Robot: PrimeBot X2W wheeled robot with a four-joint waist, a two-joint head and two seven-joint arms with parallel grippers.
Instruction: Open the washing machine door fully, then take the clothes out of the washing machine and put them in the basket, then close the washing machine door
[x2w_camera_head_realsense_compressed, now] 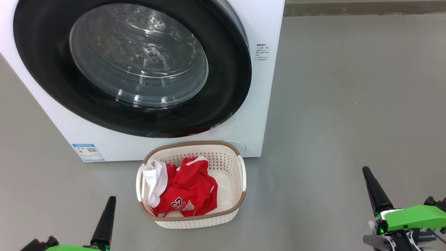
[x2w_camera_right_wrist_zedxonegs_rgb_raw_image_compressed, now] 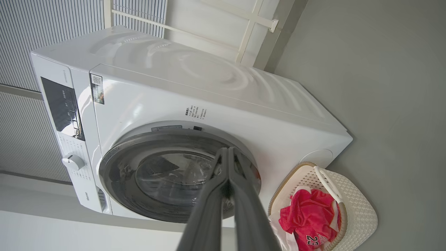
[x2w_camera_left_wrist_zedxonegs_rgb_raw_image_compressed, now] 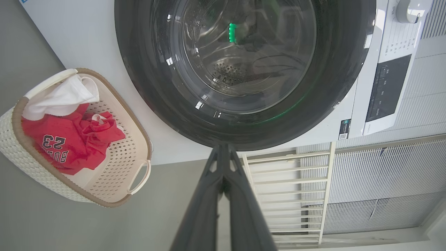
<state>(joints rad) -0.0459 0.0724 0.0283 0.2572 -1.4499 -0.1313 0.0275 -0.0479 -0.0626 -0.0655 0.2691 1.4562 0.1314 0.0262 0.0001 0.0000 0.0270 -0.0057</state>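
- Straight ahead of the robot, the large round washing machine door [x2w_camera_head_realsense_compressed: 132, 66], with its glossy black rim and clear glass bowl, is lying flush against the big white front-loading washing machine [x2w_camera_head_realsense_compressed: 264, 87]. It is being judged shut.
- Just before the machine, on the grey floor [x2w_camera_head_realsense_compressed: 348, 104], the small cream-white perforated plastic basket [x2w_camera_head_realsense_compressed: 195, 223] with the brown woven-look rim is standing between the two arms. Its long axis is running from side to side, and its far rim is sitting just beside the machine's foot.
- The red jersey clothes [x2w_camera_head_realsense_compressed: 188, 191], with white trim and the number 23, are being carried inside the basket, bunched toward its left half. A white piece is lying beside the left handle.
- The left gripper [x2w_camera_head_realsense_compressed: 111, 200] is being held low with its jaws pressed together on nothing. The right gripper [x2w_camera_head_realsense_compressed: 366, 170] is being held the same way, jaws together and empty.
- Door and basket are both lying forward of the jaws. The left arm is nearer to them, while the right is well apart, over open floor.
- No further grasp is being judged necessary. The basket's left rim is the one edge close to the left arm.
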